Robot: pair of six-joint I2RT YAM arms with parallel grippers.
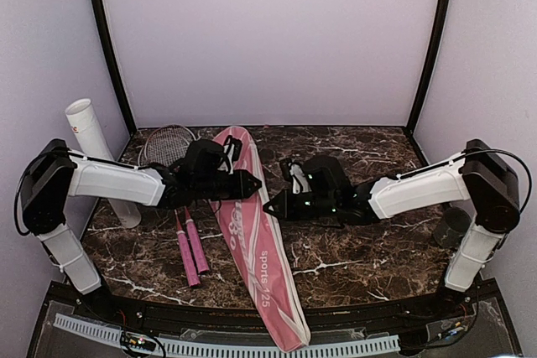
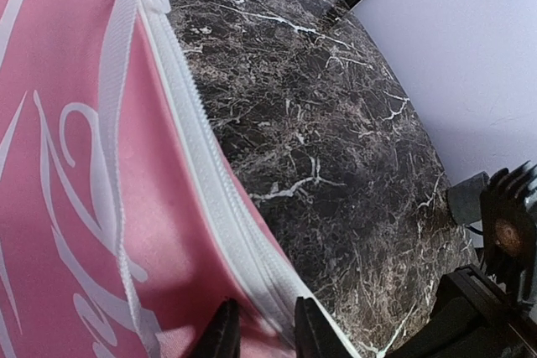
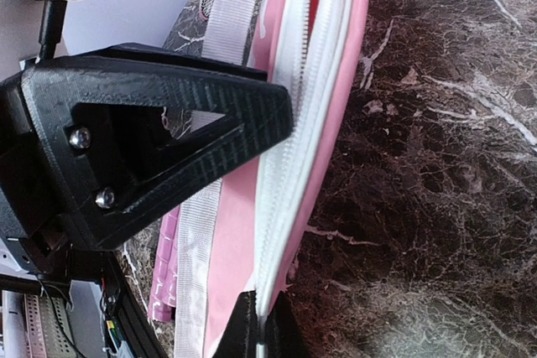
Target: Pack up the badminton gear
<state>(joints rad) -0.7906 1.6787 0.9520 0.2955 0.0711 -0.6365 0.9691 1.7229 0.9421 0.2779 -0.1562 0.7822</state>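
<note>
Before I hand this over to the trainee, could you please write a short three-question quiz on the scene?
1. True or false: the rackets lie on the table, outside the pink bag.
2. Where is the white tube? A: leaning by the left wall. B: lying on the bag. C: inside the bag.
3. Fill in: the right hand pinches the bag's white ____ edge.
Key: 1 true; 2 A; 3 zipper.
</note>
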